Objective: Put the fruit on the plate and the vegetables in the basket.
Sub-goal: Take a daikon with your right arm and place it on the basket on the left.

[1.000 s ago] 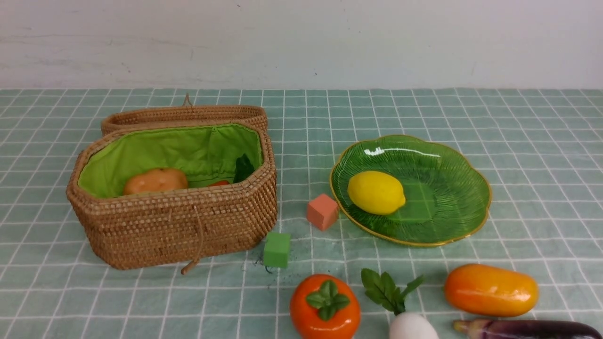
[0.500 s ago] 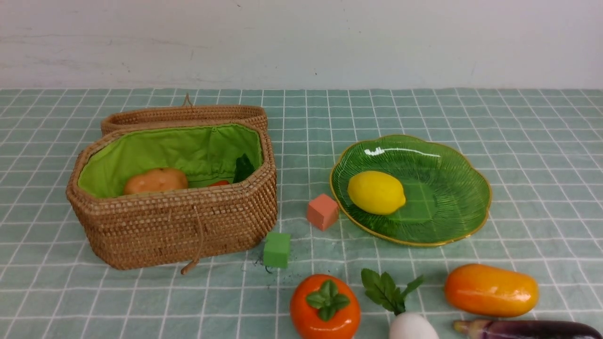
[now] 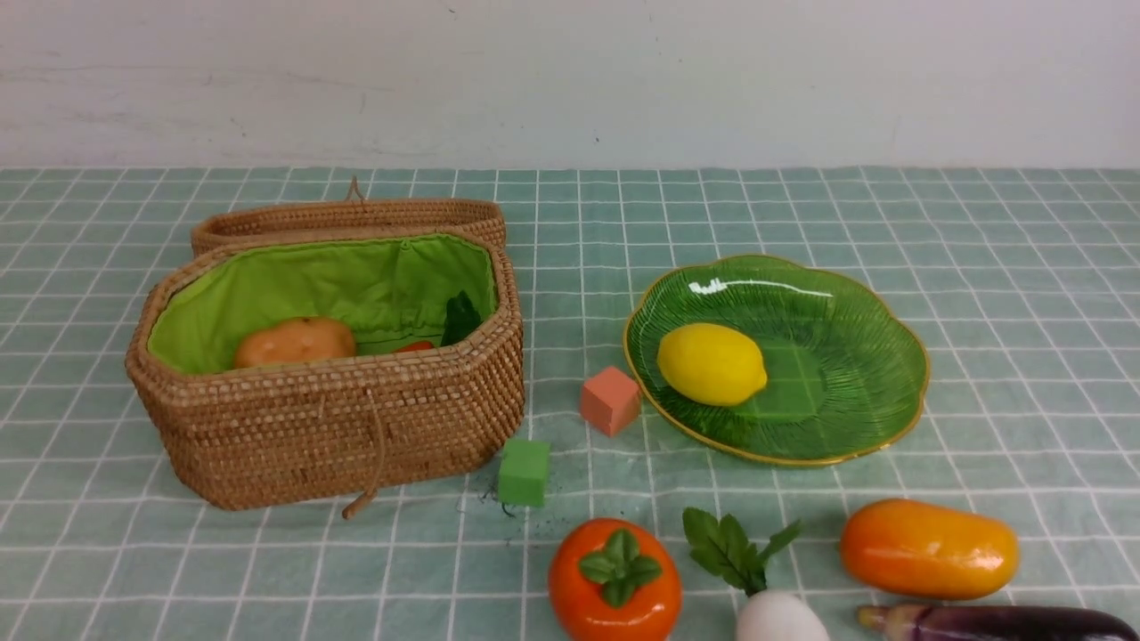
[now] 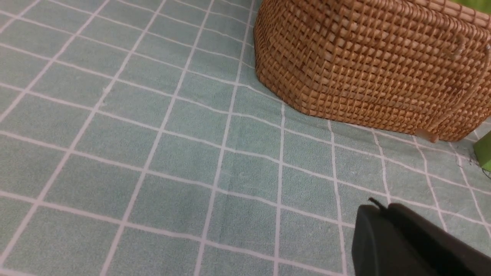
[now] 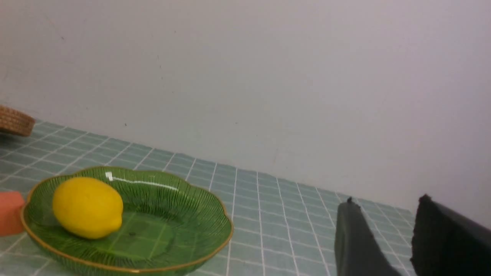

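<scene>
Stock, nearest first, placed from the plate [image 3: 855, 418]. Left hand [image 4: 379, 211]: closed and empty, low over the surface [image 3: 1024, 294], far left of the plate well short of the basket [image 3: 338, 427] wall. Right hand [image 5: 386, 203]: fingers parted with nothing between them, apart from the plate and facing it. Nearer than the plate, loose on the surface: eggplant [image 3: 997, 621], radish [image 3: 779, 619], persimmon [image 3: 614, 583], mango [image 3: 928, 547]. All are probably light, hard and glossy, so slippery. Take the mango and eggplant across the narrow middle, the persimmon round its girth under the cap, and the radish by its white body, not the leaves. Left of the plate: green cube [image 3: 524, 472], then pink cube [image 3: 610, 401] just beside the rim. On the plate, left of centre: lemon [image 3: 711, 363]. Well left of the plate: the basket, open, holding a potato [image 3: 294, 341] and a sliver of pepper [image 3: 414, 345]. Its lid [image 3: 347, 216] lies behind.
</scene>
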You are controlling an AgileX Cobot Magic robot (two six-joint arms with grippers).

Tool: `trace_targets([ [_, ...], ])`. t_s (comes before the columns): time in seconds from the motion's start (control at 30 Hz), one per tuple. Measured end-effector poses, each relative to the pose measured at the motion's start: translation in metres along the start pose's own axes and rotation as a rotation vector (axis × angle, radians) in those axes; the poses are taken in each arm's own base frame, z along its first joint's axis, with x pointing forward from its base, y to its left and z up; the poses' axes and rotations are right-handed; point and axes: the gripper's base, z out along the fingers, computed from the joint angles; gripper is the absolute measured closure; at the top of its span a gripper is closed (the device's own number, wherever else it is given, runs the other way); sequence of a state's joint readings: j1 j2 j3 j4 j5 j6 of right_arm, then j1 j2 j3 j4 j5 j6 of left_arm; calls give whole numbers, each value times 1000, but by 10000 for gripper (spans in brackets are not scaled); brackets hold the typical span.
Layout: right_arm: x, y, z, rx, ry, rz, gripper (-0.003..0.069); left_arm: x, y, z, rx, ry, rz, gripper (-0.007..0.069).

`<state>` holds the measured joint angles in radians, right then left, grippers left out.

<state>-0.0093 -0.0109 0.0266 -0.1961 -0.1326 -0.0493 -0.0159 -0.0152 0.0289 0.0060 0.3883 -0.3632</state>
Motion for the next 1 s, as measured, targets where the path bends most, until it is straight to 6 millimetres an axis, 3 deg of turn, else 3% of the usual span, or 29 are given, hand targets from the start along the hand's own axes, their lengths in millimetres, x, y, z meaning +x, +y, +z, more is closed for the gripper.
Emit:
trace_targets([
  [0.1, -8, -1, 0, 9, -92, 79, 417, 0, 0, 0, 0, 0, 0, 607],
  [0.2, -18, -6, -2, 26, -198, 363, 417, 0, 0, 0, 0, 0, 0, 607],
  [0.3, -28, -11, -2, 38, -213, 499, 417, 0, 0, 0, 0, 0, 0, 607],
  [0.43, -69, -21, -2, 33, -219, 553, 417, 0, 0, 0, 0, 0, 0, 607],
  [0.47, -71, -21, -2, 32, -213, 554, 417, 0, 0, 0, 0, 0, 0, 607],
  [0.5, -94, -26, 0, 26, -200, 558, 417, 0, 0, 0, 0, 0, 0, 607],
  [0.6, -132, -35, 15, 12, -49, 559, 417, 0, 0, 0, 0, 0, 0, 607],
  [0.67, -142, -37, 26, 11, 56, 536, 417, 0, 0, 0, 0, 0, 0, 607],
  [0.73, -143, -38, 40, 15, 194, 480, 417, 0, 0, 0, 0, 0, 0, 607],
  [0.83, -128, -36, 62, 14, 404, 401, 417, 0, 0, 0, 0, 0, 0, 607],
  [1.0, -104, -27, 77, -29, 642, 436, 417, 0, 0, 0, 0, 0, 0, 607],
])
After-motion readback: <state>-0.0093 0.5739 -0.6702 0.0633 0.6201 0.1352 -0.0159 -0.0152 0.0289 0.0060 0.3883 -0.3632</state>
